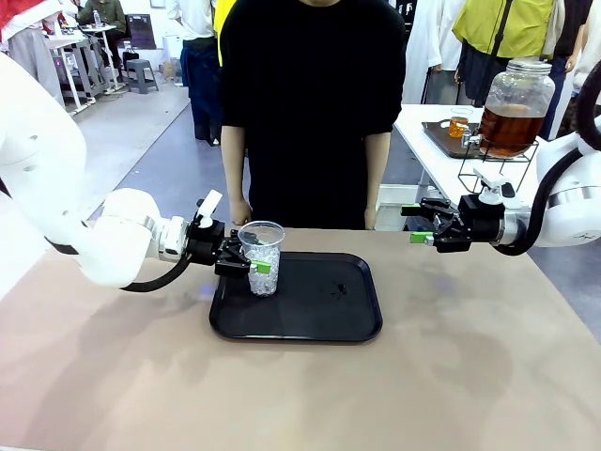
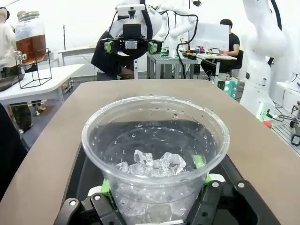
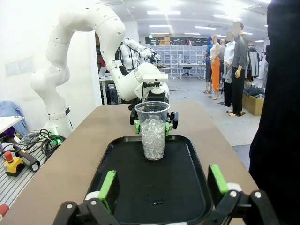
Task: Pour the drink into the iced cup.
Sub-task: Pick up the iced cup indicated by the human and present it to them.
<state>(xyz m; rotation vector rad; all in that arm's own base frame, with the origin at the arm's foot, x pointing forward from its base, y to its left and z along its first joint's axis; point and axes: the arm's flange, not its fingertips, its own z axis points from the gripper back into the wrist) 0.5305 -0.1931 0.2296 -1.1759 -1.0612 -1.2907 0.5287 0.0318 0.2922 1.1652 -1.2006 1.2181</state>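
The iced cup (image 1: 263,257), clear plastic with ice cubes filling most of it, stands upright at the left end of the black tray (image 1: 310,319). My left gripper (image 1: 250,265) is shut on the cup, one green pad on each side (image 2: 200,161). In the left wrist view the cup (image 2: 154,150) sits between the fingers. My right gripper (image 1: 419,225) hangs open above the table to the right of the tray, nothing between its pads (image 3: 108,185). It faces the cup (image 3: 153,131) across the tray (image 3: 187,187). The drink (image 1: 510,127) is amber-brown in a glass dispenser jar at the back right.
The jar stands on a black wire stand (image 1: 493,169) on a white side table (image 1: 427,155), beside a small glass on a dark tray. A person in black (image 1: 310,103) stands at the table's far edge, behind the tray. The tan tabletop (image 1: 282,395) spreads out in front.
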